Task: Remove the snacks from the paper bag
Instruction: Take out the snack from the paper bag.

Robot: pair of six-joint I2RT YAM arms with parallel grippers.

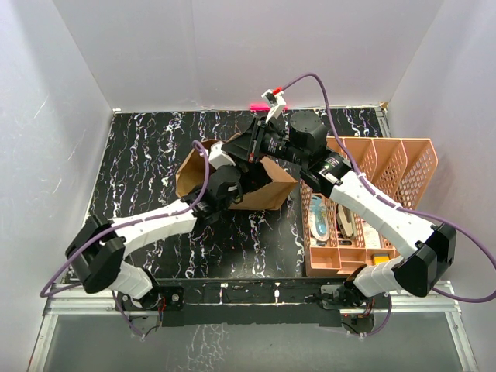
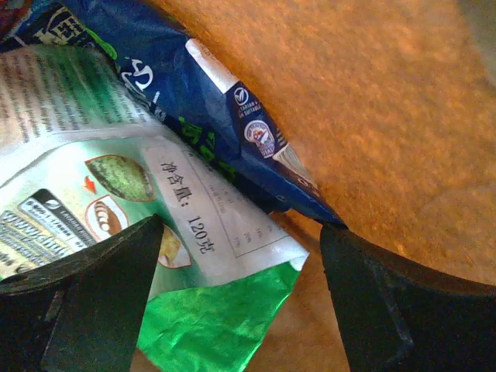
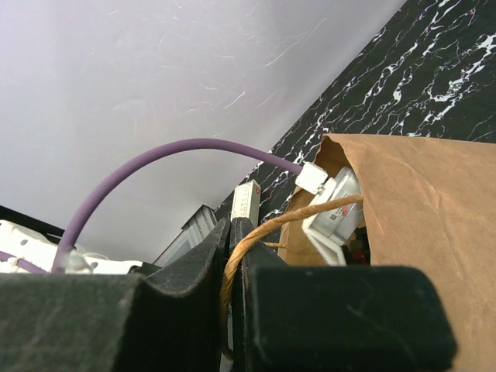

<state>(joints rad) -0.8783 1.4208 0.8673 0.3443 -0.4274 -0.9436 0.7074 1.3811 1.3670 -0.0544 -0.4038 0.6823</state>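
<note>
No snacks are out yet. Inside the bag (image 1: 271,194), the left jaws are spread wide over a green packet (image 2: 116,178) and a blue packet (image 2: 194,85). The right jaws pinch the bag's handle (image 3: 310,211).

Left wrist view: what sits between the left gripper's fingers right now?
In the left wrist view, a corner of the green-white packet lies between the fingers of the open left gripper, with bare paper bag floor beside it.

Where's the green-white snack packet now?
Left wrist view: the green-white crinkly foil packet lies inside the brown kraft paper bag, between the fingers of the open left tool, against the blue foil packet.
</note>
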